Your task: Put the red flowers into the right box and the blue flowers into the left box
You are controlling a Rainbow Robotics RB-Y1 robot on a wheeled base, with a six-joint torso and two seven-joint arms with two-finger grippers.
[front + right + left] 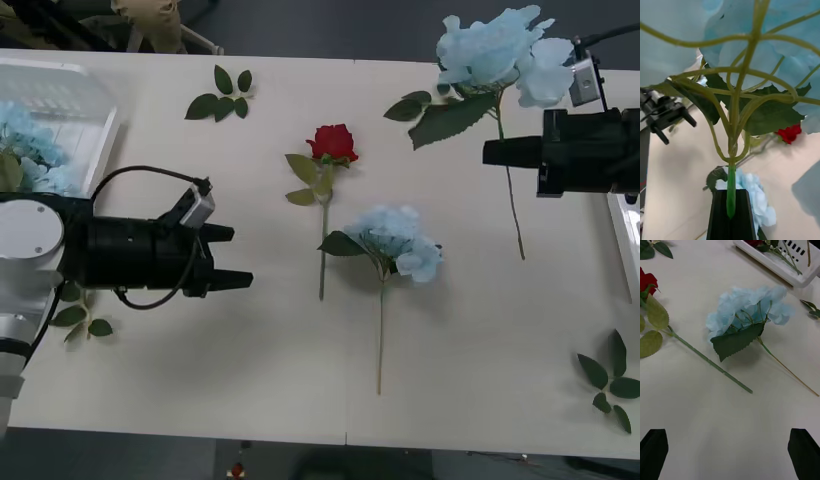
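My right gripper (492, 152) is shut on the green stem of a blue flower (500, 50) at the table's far right; in the right wrist view its black fingers (720, 217) pinch the stem (731, 195) under the pale bloom. A second blue flower (395, 240) (748, 311) lies mid-table beside a red flower (332, 142) (647, 281). My left gripper (232, 260) (730, 453) hovers open left of them, holding nothing. The left box (70, 80) at the far left holds blue blooms (25, 150). The right box (625, 240) (790, 273) holds red flowers (752, 242).
Loose green leaf sprigs lie at the back (222, 95), at the front right (610, 380) and under my left arm (80, 315). The table's front edge (340, 435) runs along the bottom. Bare tabletop lies in front of the mid-table flowers.
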